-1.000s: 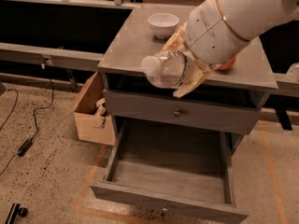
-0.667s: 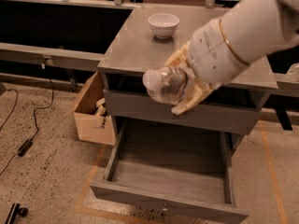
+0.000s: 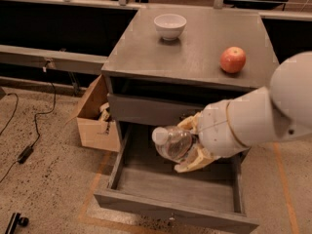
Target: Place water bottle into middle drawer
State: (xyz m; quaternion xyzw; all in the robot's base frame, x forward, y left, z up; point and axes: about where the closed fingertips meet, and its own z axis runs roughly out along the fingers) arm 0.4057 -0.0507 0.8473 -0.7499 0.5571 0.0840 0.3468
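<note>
The water bottle [image 3: 171, 142] is clear plastic with a white cap pointing left. It lies sideways in my gripper [image 3: 192, 145], whose tan fingers [image 3: 197, 160] are shut around it. The gripper holds the bottle over the open middle drawer [image 3: 146, 199], a wide grey box pulled out at the bottom of the cabinet, with the bottle above the drawer's floor. My white arm [image 3: 263, 116] comes in from the right and hides part of the drawer's right side.
The grey cabinet top [image 3: 195, 57] bears a white bowl [image 3: 170, 25] at the back and a red apple [image 3: 232, 59] at the right. A shut upper drawer panel [image 3: 141, 112] sits above the open one. An open cardboard box [image 3: 95, 118] stands left of the cabinet. Cables [image 3: 29, 130] lie on the floor.
My gripper has come down with the bottle from the level of the cabinet top to just over the open middle drawer. The apple, hidden before by the arm, now shows.
</note>
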